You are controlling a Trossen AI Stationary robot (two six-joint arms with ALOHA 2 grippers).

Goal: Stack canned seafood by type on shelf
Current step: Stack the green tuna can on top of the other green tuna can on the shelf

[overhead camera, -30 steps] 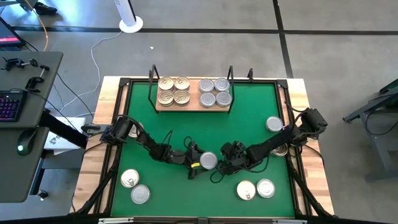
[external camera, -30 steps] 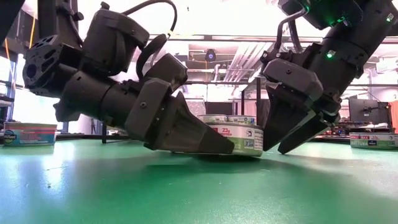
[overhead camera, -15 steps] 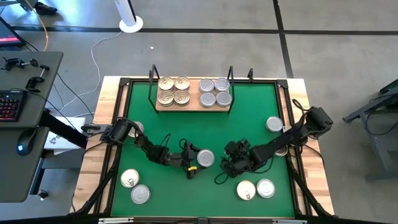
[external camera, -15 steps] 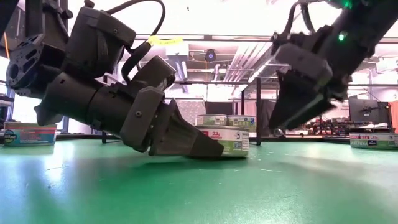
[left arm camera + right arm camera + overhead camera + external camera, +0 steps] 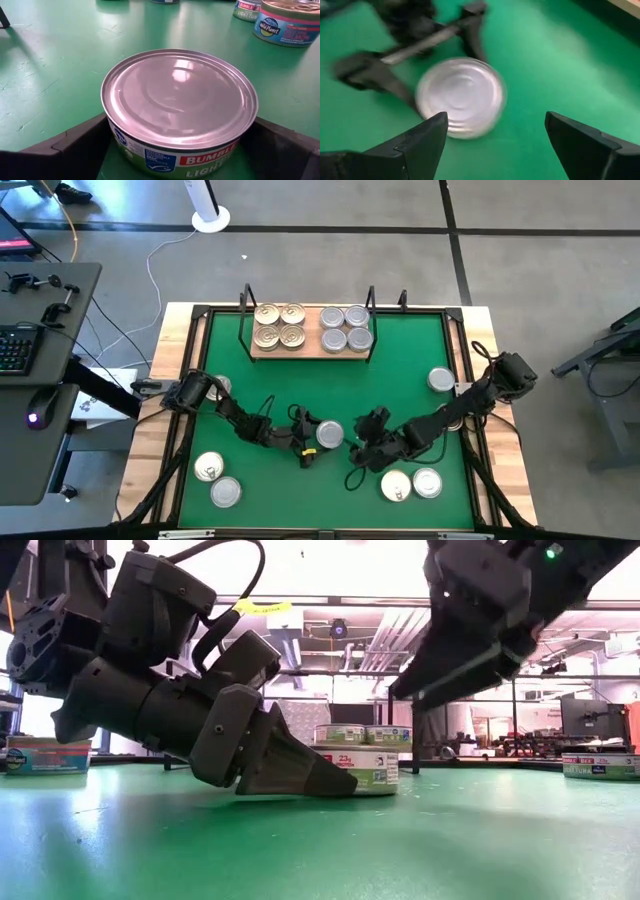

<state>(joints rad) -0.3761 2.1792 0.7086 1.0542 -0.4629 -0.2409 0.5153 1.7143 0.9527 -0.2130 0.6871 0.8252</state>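
Note:
A silver-lidded can sits flat on the green mat near the table's middle. My left gripper reaches it from the table's left, open, with one finger on each side of the can. My right gripper hangs open and empty above the mat just right of that can, raised well clear in the low view. At the far edge stands the shelf, with gold-lidded cans on its left half and silver-lidded cans on its right half. My left gripper has the can's side wall between its two open fingers, which come slanting down from the table's left, low over the mat. The fingers lie close along both sides. Whether they touch the wall I cannot tell. The can rests flat on the mat.
Loose cans lie on the mat: two at the near left, two at the near right, one at the right. A black frame rims the mat.
My right gripper has risen off the mat and drawn away from the can toward the near right, rolling as it went, its fingers still open. My left gripper and the can between its fingers have slid a little toward the table's left, then stopped.

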